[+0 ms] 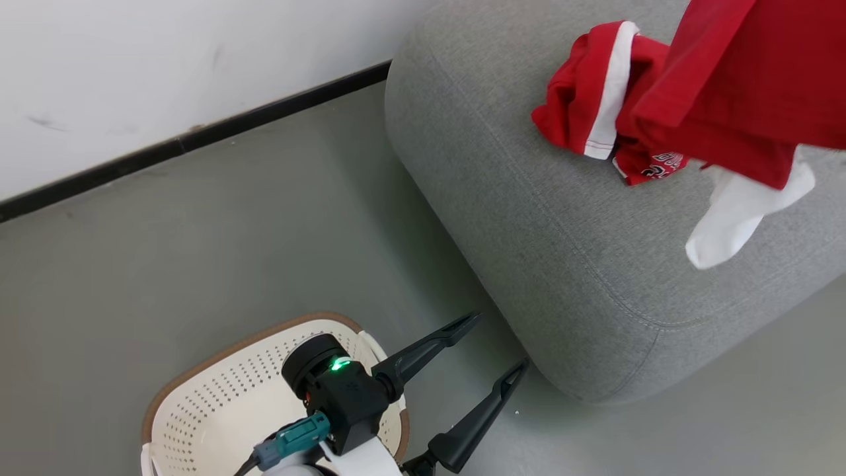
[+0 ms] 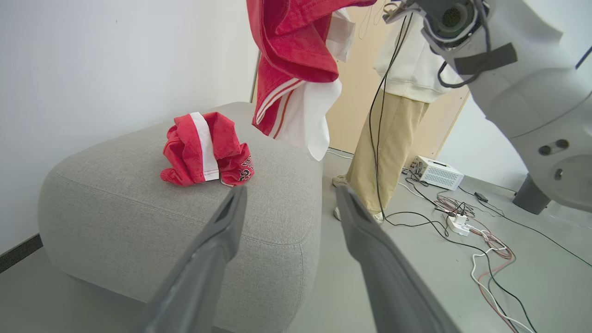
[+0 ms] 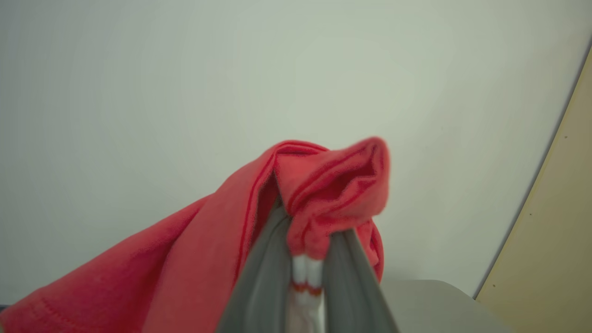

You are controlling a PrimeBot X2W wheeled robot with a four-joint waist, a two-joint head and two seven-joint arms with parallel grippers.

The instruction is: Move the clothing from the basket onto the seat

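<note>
One red piece of clothing (image 1: 581,99) with a white stripe lies crumpled on the grey seat (image 1: 562,264), and the left wrist view shows this crumpled piece (image 2: 203,152) on the seat (image 2: 138,208) too. A second red and white garment (image 1: 747,79) hangs in the air above the seat. My right gripper (image 3: 310,226) is shut on a fold of that hanging garment (image 3: 323,185). The cream basket (image 1: 218,396) with its brown rim sits on the floor at the lower left, partly hidden by my left wrist. My left gripper (image 1: 499,344) is open between basket and seat, holding nothing.
A white wall with a black skirting (image 1: 198,135) runs behind the basket and seat. A person's legs (image 2: 384,152) stand just beyond the seat. Cables (image 2: 467,226) and a small white box (image 2: 437,172) lie on the grey floor there.
</note>
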